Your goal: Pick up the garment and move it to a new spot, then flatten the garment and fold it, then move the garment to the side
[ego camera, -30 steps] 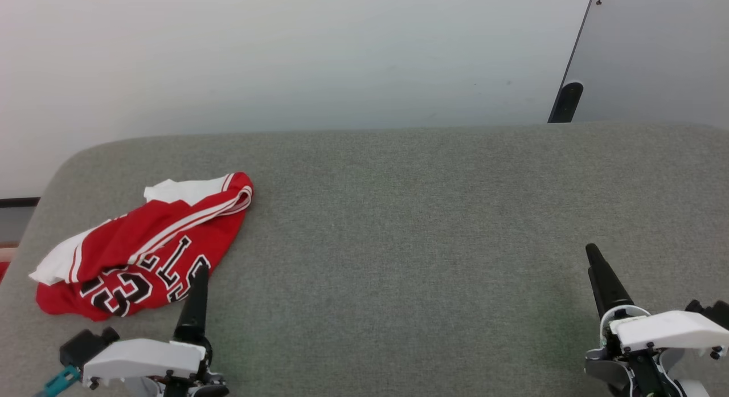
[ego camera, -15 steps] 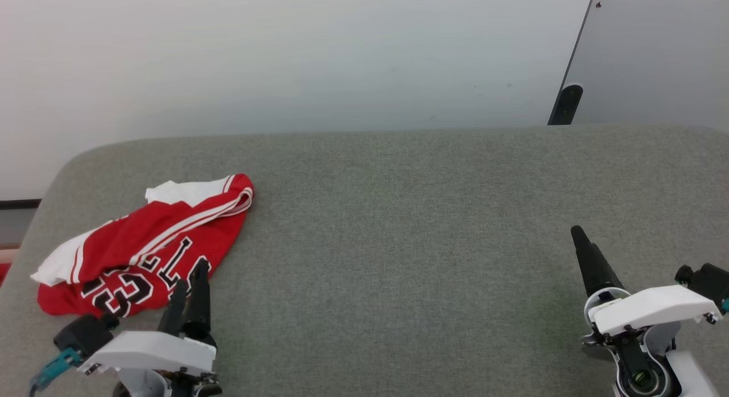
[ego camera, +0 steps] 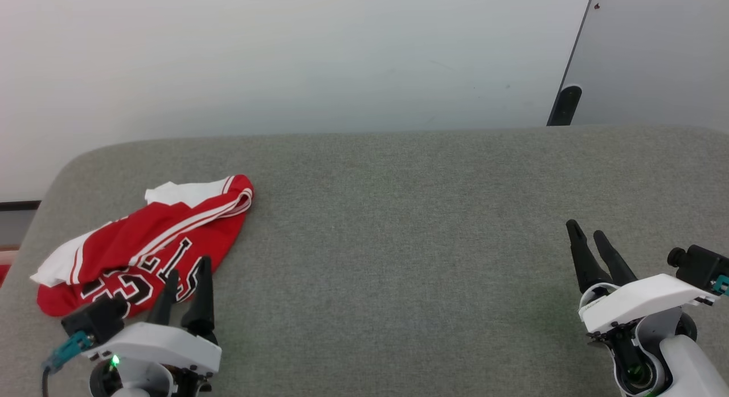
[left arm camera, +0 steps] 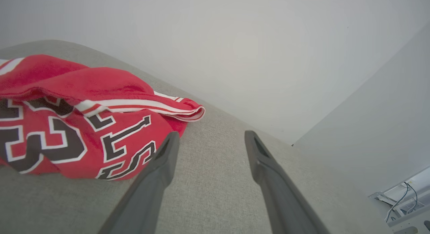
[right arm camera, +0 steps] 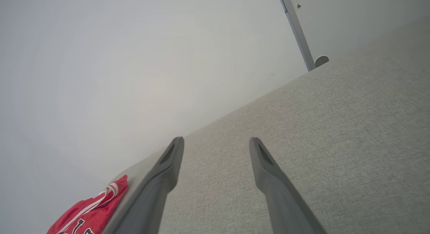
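Both wrists have turned, presenting wide, empty jaws: left gripper (ego camera: 188, 268) at the red jersey's (ego camera: 142, 237) near edge, right gripper (ego camera: 583, 228) well apart; jersey unmoved, pickup pending.

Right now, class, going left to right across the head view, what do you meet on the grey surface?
The garment → the right tool. The left tool overlaps the garment, so its place in the order is unclear.
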